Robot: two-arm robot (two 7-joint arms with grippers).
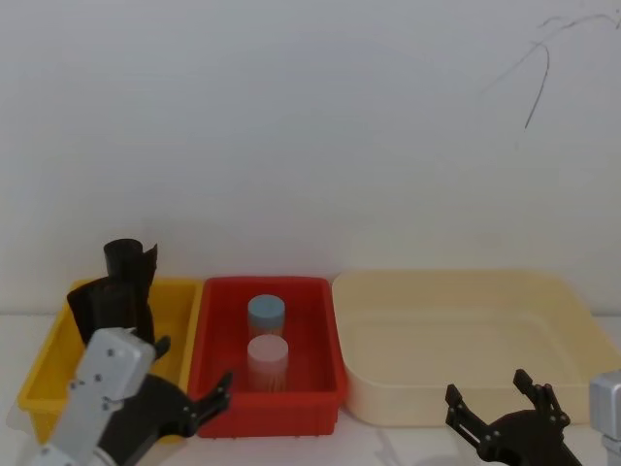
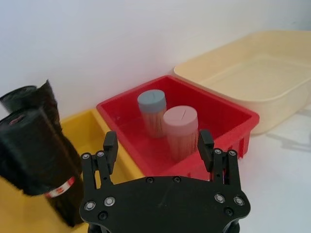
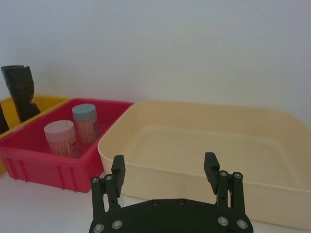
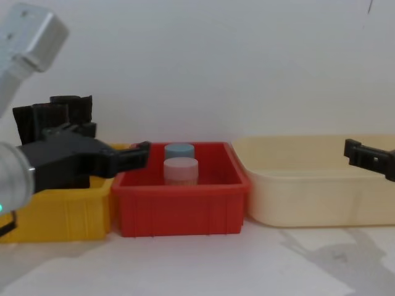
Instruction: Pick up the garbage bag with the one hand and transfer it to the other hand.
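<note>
Since the left tool (image 1: 194, 364) is open and holds nothing, it should turn first, because right now it points at the red bin (image 1: 315, 291). The garbage bag (image 3: 19, 90) stands at the back of the yellow bin (image 1: 44, 374), apart from the fingers. A second black roll (image 1: 97, 306) leans just beside it. They look much alike, so I think the tall one with the crinkled top is right, but check for the label band. Come down over it, grab the middle, and lift straight up so the other roll is not bumped. The right tool (image 1: 488, 388) sits open by the cream tub (image 1: 572, 301), ready to take it
</note>
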